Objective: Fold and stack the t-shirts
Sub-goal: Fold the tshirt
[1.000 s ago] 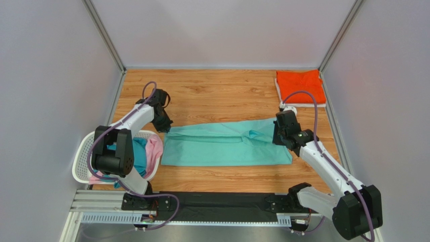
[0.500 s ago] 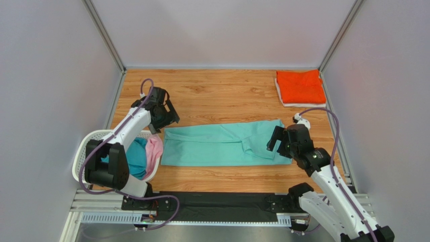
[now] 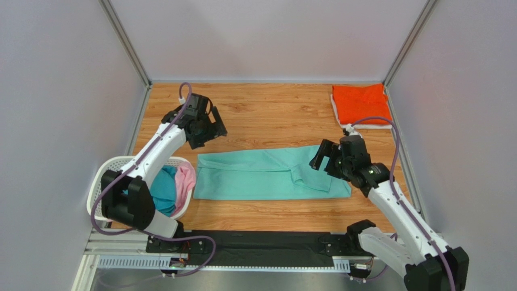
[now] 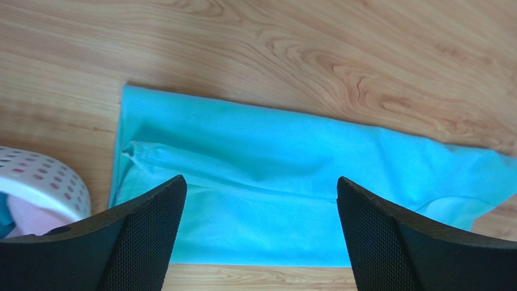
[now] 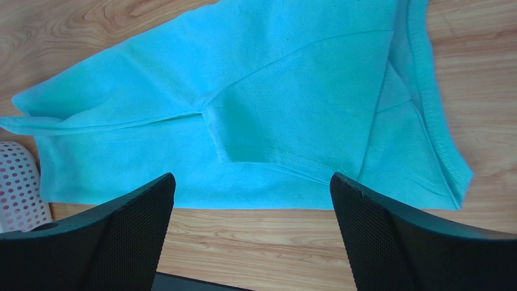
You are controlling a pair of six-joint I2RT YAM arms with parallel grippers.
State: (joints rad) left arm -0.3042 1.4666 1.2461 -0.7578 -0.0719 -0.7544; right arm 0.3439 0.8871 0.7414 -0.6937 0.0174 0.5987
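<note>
Pale grey walls close in a light wood-grain desk [image 3: 273,115]. Across its middle lies a mint-teal cloth t-shirt [image 3: 261,176], folded lengthwise into a long flat band. The band's left end sits just beside a white perforated plastic laundry basket [image 3: 100,185] at the desk's near left edge. The right wrist view shows a short sleeve [image 5: 285,115] folded in over the band near its right end.

The left tool [image 3: 211,130] is raised above the desk by the band's far left corner. Its jaws are spread wide with nothing between them. Its black mesh-textured fingers [image 4: 145,242] frame the cloth below without touching it. The right tool [image 3: 321,160] hovers over the band's right end, likewise gaping and empty, and its fingers [image 5: 412,242] are clear of the cloth.

A bright orange folded t-shirt [image 3: 361,103] rests in the far right corner on top of a white folded t-shirt [image 3: 363,126], of which only an edge shows. Inside the basket a pink t-shirt [image 3: 185,179] and a darker teal-blue t-shirt [image 3: 162,189] lie bunched together.
</note>
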